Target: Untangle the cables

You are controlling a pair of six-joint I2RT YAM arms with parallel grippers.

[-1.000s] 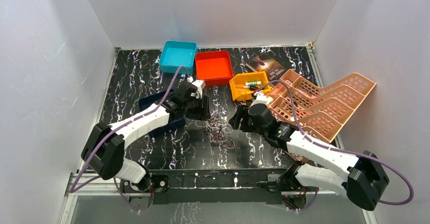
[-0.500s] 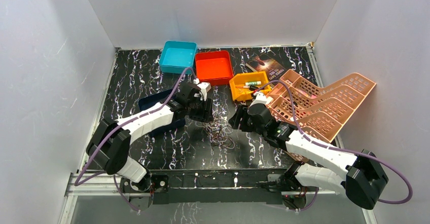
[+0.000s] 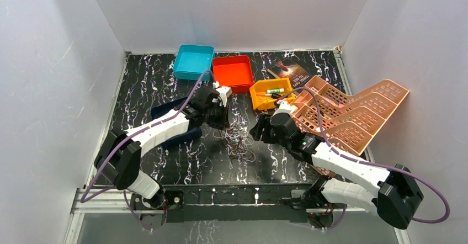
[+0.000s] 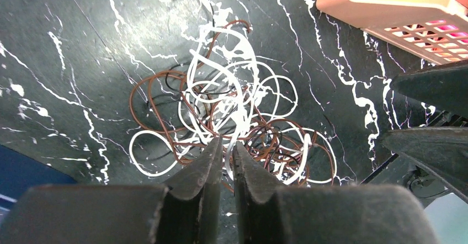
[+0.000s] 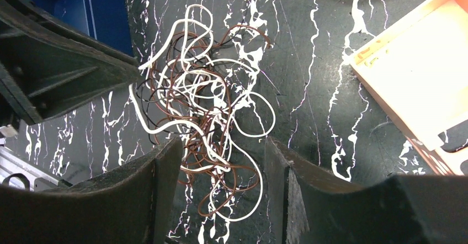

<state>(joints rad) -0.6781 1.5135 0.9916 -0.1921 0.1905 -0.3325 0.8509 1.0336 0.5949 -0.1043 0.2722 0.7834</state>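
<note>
Left wrist view: shows the left hand (image 4: 226, 144) nearly closed, leaving only a thin slit between its fingers, with a white strand of the cables (image 4: 232, 106) pinched in that slit. Shows the rest of the bundle just beyond the tips, a single knot of white, brown and a few black loops lying on the black marbled counter (image 4: 83, 45). From the right wrist view, finds the right hand (image 5: 221, 155) spread wide and holding nothing, one finger on each side of the knot's near loops; cannot tell whether the tips touch the counter. From top external, places the knot mid-counter between the two hands, the left hand at its far-left edge, the right hand just to its right. Puts a navy tray (image 3: 161, 112) just left of the left hand, a pink basket (image 3: 381, 97) off to the right, and a teal tray (image 3: 194, 62), a red tray (image 3: 233, 73) and an orange tray (image 3: 262, 100) along the far side.
</note>
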